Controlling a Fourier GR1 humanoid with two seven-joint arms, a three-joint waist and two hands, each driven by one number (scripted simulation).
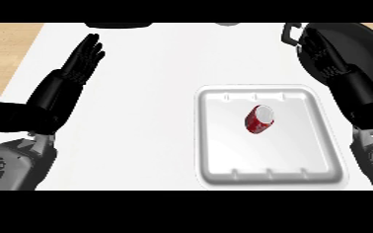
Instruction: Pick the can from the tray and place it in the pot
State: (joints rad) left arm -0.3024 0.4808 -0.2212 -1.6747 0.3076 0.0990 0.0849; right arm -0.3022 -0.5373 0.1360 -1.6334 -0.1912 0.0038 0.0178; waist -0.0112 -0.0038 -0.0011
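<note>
- Your left hand (82,61) shows at the far left, fingers straight and pointing up and away from you, holding nothing; it rests over the white counter (146,103), close to that counter's left edge, where a strip of wood floor (16,49) shows beyond.
- To the right of that hand you have a wide stretch of bare counter, running all the way across to the tray's left rim.
- The white tray (211,128) sits to the right of centre, well apart from your left hand and just inside your right forearm. Its raised rim runs round all four sides, with small notches along the far and near walls.
- The red can (258,119) lies tilted on the tray floor, its pale silver end turned up and to the right. It stands clear of every tray wall, with room on each side.
- Your right hand (320,54) is above the tray's far right corner, fingers straight and relaxed, holding nothing; the can lies below it and to its left.
- The dark pot (350,34) sits just behind and to the right of your right hand, partly hidden by it, its handle (291,32) poking out at the left and its body cut by the view's right edge.
</note>
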